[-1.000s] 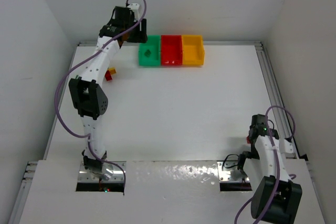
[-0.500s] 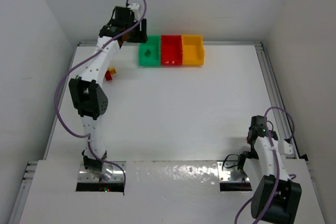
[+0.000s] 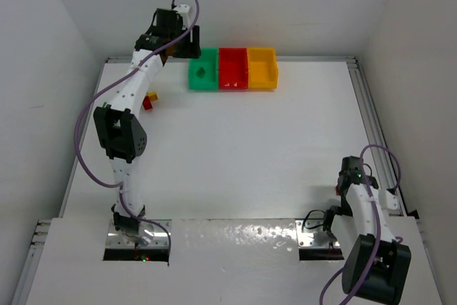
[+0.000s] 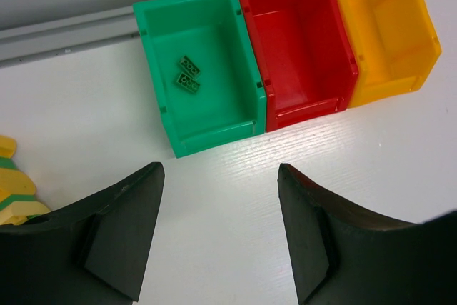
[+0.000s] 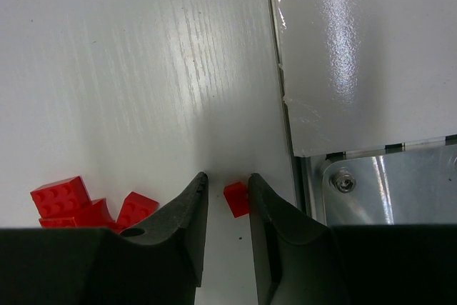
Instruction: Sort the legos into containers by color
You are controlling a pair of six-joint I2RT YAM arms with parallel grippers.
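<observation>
Red lego (image 5: 237, 198) sits between the barely parted fingers (image 5: 187, 226) of the right hand (image 5: 225, 180); left hand (image 4: 220, 171) gapes above the green bin (image 4: 214, 105).

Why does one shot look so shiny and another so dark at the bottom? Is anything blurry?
Right wrist view: bright glare on the glossy panel and a sheen down the table, shadow around the red brick. Left wrist view: even light, green bin sharp, fingers dark with little detail. Top external view: mottled glare on the front plate.
</observation>
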